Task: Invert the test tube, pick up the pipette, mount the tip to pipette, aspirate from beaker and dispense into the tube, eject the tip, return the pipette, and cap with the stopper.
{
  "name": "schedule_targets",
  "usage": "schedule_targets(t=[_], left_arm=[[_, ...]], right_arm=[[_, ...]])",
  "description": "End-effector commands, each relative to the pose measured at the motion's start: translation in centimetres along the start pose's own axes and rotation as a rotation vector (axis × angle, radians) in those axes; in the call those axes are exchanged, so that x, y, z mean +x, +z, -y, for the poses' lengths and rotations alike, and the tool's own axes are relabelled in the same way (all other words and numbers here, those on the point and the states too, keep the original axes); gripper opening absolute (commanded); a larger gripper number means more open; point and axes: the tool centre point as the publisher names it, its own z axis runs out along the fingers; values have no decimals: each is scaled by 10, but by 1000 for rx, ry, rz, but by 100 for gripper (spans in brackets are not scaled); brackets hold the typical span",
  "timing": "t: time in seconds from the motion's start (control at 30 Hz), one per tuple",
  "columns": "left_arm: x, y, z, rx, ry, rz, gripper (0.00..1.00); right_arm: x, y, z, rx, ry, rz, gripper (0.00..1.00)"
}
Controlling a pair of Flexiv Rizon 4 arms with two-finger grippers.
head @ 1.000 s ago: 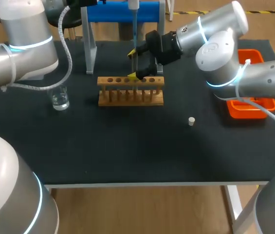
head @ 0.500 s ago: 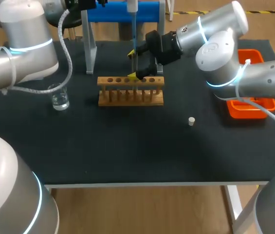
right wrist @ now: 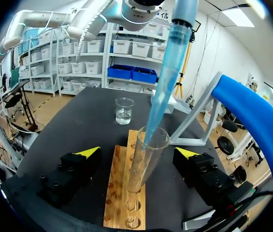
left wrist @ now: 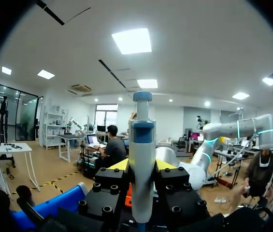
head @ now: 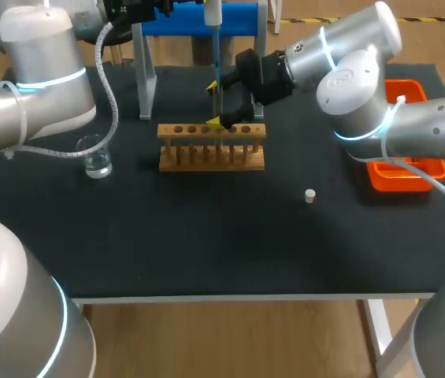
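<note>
Well, from above, the white pipette [head: 215, 11] aims its blue plastic tip [head: 216, 59] at the wooden rack [head: 211, 146]. A small glass beaker [head: 94, 155] stands left of it, and a little white stopper [head: 309, 195] lies nearer, to the right. At the left wrist, the left gripper [left wrist: 142, 166] is clamped on the pipette. At the right wrist, the right gripper [right wrist: 138, 152] gapes around the clear glass test tube [right wrist: 141, 166] in the rack, touching neither side, with the tip just inside its mouth. Unheld, that tube might get knocked askew and spill.

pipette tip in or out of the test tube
In: the pipette tip ends inside the open mouth of the test tube, right wrist view.
</note>
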Motion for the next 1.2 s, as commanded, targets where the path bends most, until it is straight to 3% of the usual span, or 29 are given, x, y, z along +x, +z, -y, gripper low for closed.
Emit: schedule_targets(t=[0.03,0.23,1.2], left_arm=[[1,-1,0,-13,-4,7,0],[0,0,0,-45,3,11,0],[-10,9,-2,1,18,-13,0]], right_arm=[[0,-1,0,2,0,-2,100],[0,-1,0,2,0,-2,100],[0,-1,0,2,0,-2,100]])
